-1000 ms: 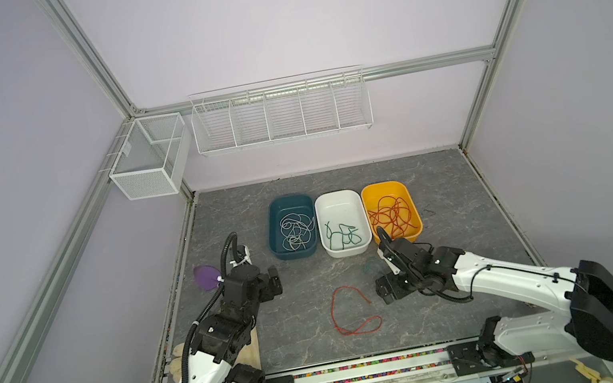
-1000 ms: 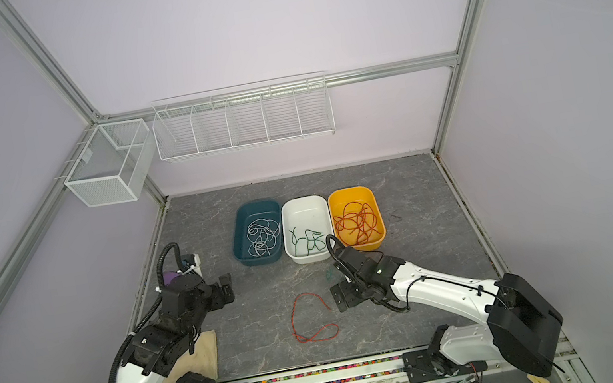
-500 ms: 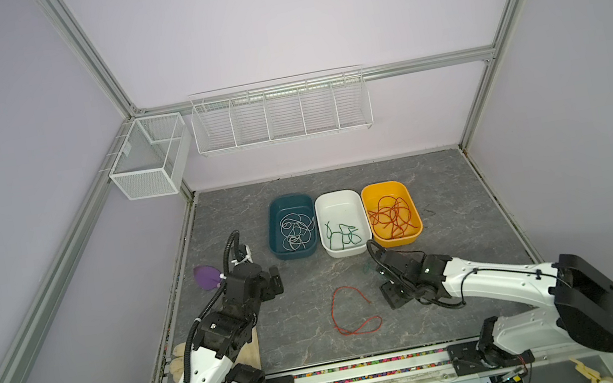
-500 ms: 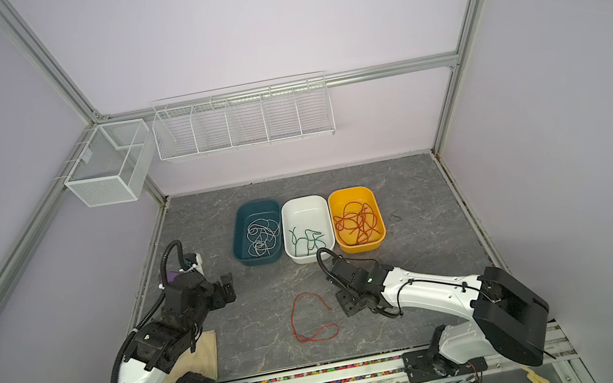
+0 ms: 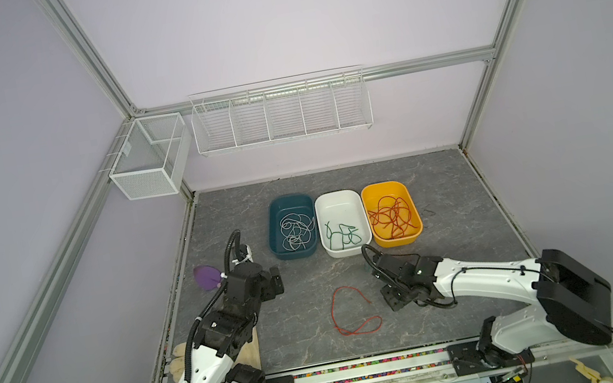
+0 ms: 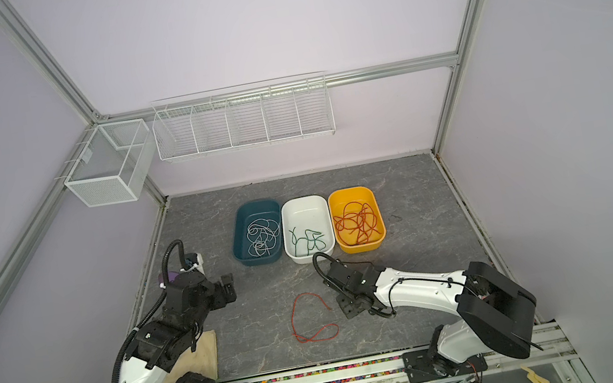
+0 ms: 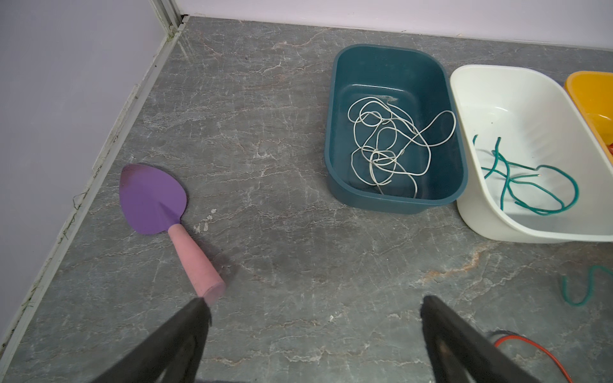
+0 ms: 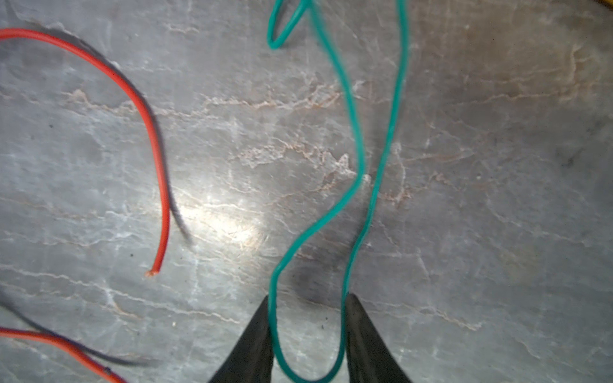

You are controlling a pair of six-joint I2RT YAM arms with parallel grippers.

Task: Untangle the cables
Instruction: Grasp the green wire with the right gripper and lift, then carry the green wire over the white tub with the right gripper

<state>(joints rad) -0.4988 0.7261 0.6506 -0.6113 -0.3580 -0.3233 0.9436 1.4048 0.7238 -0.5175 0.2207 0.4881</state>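
The thin teal-green flexible cable is looped between the right gripper's half-closed jaws, both sides touched; a firm pinch can't be told. A thin red cable is laid just beside that gripper. The left gripper is spread wide, nothing held.

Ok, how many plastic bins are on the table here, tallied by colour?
Teal bin: 1
White bin: 1
Yellow bin: 1
Total: 3
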